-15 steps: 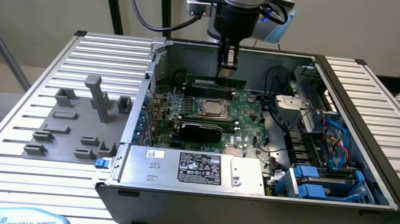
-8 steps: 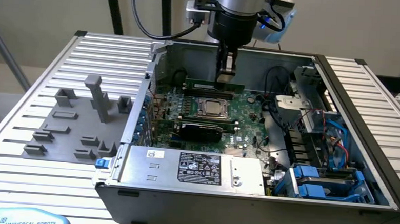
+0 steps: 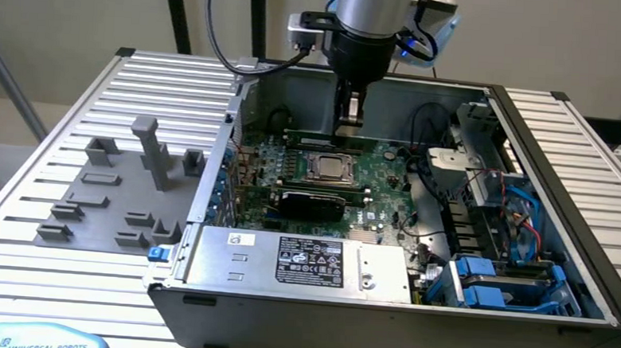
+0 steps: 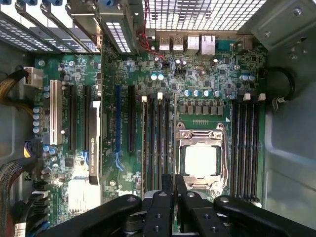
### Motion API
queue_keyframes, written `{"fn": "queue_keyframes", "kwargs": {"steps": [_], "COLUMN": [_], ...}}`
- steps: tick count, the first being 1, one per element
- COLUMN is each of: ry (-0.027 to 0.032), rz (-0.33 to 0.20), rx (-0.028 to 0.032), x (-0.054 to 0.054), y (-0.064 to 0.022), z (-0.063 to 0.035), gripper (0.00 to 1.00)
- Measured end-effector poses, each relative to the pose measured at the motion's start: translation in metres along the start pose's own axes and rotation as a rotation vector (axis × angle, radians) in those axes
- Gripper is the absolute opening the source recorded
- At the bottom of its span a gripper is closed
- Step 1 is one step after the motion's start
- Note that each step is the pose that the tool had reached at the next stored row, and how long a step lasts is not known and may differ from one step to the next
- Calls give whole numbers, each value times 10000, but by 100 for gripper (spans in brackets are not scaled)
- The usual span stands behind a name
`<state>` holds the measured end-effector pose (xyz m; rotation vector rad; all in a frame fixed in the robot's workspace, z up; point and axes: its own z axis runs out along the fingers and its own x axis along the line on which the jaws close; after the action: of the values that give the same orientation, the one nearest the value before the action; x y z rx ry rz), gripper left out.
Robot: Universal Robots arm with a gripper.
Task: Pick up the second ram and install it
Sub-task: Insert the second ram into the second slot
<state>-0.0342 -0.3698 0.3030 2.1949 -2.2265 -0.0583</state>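
Between the gripper's (image 4: 174,180) two black fingers (image 4: 167,184), nearly closed, the second ram (image 4: 175,128) is pinched: one thin flat green stick, edge-on, upright just beside the single square shiny-metal CPU socket (image 4: 200,160). Can't tell if seated. Beyond the socket: four long black memory slots (image 4: 245,143) on the green motherboard (image 4: 207,74), in a grey sheet-metal case (image 3: 388,325).

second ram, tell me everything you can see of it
The second ram shows edge-on in the wrist view: a thin, long board standing on edge, gripped by the shut hand. It runs along the black memory slots next to the CPU socket. Whether it is seated cannot be told.
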Motion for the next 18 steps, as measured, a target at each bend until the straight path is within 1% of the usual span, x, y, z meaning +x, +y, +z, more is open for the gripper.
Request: {"fn": "queue_keyframes", "kwargs": {"steps": [8, 18], "ry": [-3, -10], "rz": [133, 242], "rx": [17, 85], "x": [29, 79], "y": [9, 7], "z": [145, 326], "gripper": [13, 13]}}
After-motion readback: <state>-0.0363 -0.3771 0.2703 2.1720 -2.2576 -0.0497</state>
